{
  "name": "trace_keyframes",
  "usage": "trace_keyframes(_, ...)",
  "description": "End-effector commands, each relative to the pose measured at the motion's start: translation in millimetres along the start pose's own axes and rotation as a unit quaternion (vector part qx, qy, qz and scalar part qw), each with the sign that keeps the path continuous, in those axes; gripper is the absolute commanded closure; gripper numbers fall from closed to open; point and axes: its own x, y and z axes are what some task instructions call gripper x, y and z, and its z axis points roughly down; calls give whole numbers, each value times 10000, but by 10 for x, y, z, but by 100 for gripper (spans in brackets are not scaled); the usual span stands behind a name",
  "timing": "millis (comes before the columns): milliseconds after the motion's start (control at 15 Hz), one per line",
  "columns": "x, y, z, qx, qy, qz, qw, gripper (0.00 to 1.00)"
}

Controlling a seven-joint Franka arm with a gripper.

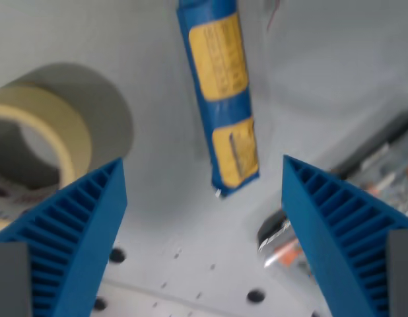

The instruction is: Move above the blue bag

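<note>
Writing on blue bag yellow labels (blurred) cannot be read.

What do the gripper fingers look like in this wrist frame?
The gripper has two bright blue fingers, wedge-shaped and tapering to pointed tips, with ribbed inner faces of parallel slats. A grey block sits at each finger's base in the lower corners. No cables or markings are visible on them.

bag lies right of tape roll, both on table.
</note>
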Motion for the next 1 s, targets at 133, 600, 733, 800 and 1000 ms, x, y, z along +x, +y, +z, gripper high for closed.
trace_keyframes(133, 128, 93, 156, -63, -114, -839, 9964, 0)
trace_keyframes(600, 205, 149, 483, -113, -65, -792, 9968, 0)
trace_keyframes(733, 218, 157, 535, -126, -82, -739, 9971, 0)
trace_keyframes(800, 223, 159, 552, -125, -86, -720, 9973, 0)
trace_keyframes(1000, 233, 163, 582, -119, -102, -673, 9976, 0)
